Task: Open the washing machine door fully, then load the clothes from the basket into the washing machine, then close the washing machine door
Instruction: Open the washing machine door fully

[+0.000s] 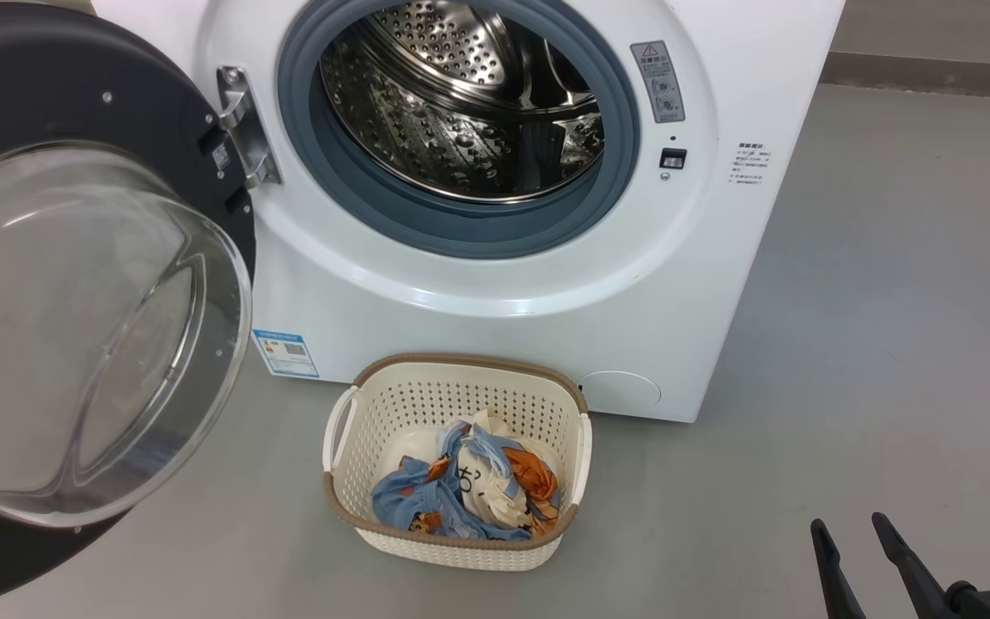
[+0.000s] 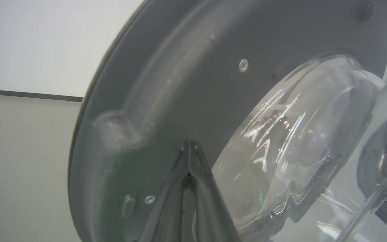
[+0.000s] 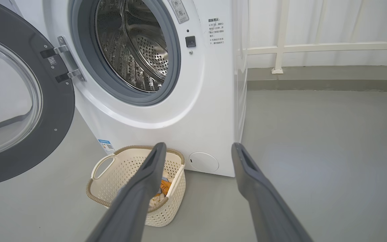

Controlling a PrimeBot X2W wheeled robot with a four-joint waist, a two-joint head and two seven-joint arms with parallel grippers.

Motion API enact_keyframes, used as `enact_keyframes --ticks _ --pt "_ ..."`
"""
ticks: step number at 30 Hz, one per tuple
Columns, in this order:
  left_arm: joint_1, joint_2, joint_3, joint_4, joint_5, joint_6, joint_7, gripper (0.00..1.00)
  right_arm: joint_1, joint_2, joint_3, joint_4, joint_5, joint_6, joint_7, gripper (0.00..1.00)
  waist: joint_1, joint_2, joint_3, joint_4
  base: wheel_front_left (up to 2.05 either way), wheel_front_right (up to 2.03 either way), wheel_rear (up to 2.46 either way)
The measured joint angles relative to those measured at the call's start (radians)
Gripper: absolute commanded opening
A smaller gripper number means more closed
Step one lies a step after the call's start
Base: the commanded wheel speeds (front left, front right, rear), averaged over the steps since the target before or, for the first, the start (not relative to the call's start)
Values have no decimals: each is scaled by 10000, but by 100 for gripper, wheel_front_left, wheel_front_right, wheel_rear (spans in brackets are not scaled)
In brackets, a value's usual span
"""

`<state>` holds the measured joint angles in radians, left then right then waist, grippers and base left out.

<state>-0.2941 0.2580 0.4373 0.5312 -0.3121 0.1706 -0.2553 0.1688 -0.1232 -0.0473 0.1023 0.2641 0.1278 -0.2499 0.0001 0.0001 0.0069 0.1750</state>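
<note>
Setup: washing machine (image 1: 718, 284) on grey floor (image 1: 873, 361), front facing the head camera. Its door (image 1: 74, 86) stands open on the metal hinge (image 1: 246, 129) at the left of the opening, with the glass bowl (image 1: 74, 327) turned toward the camera. The opening is uncovered, so the steel drum (image 1: 461, 112) and grey gasket (image 1: 461, 232) are exposed. The basket (image 1: 461, 395) sits on the floor just in front of the machine, below the opening and right of the blue label (image 1: 286, 352). The clothes (image 1: 469, 494) lie bundled in the basket's bottom: light blue, orange and cream, one cream piece with black marks. State of left gripper (image 2: 190, 145): fingers pressed together, clenched on nothing, tips close up to the door's dark inner ring beside the glass bowl. Actual contact cannot be told from the wrist view. State of right gripper (image 1: 847, 522): fingers spread wide, released, holding nothing. It sits low at the right of the head view over bare floor, well apart from basket and machine. In the right wrist view its fingers point toward the machine's lower front, one finger crossing in front of the basket.
</note>
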Motion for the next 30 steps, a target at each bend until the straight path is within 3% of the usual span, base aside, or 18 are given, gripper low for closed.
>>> enact_keyframes --ticks 8,9,11,12,13,14,18,22,30 --pt "227 -802 288 -1871 109 -173 -2 0 -4 44 -10 -2 0 0 2 100 0 0 32 -44 0 0 0" --pt "373 -961 270 -2197 134 -174 -2 20 -5 46 -15 -2 0 0 0 100 0 -1 31 -62 0 0 0" --pt "736 -1218 221 -2830 155 -267 -2 48 -7 46 -17 -4 0 0 0 100 0 0 32 -107 0 0 0" --pt "925 -1312 169 -3145 182 -267 -2 75 -8 48 -17 -4 0 0 0 100 0 0 35 -132 0 0 0" --pt "1117 -1392 121 -3473 182 -268 0 91 -9 48 -2 -2 0 0 2 100 0 0 32 -162 0 0 0" --pt "1301 -1488 44 -3843 184 -272 0 100 -12 52 15 -2 0 0 0 100 0 0 31 -199 0 0 0" --pt "2038 -1825 -502 -5467 240 -525 201 100 -26 61 27 -2 0 0 2 100 0 -1 34 -389 0 0 0" --pt "2916 -2075 -1737 -6590 305 -888 579 100 -37 54 54 -21 0 0 2 100 -1 0 29 -607 0 0 0" --pt "3949 -2146 -3404 -6577 360 -1216 418 100 -88 52 10 -132 27 0 2 100 0 0 35 -1103 0 0 0"
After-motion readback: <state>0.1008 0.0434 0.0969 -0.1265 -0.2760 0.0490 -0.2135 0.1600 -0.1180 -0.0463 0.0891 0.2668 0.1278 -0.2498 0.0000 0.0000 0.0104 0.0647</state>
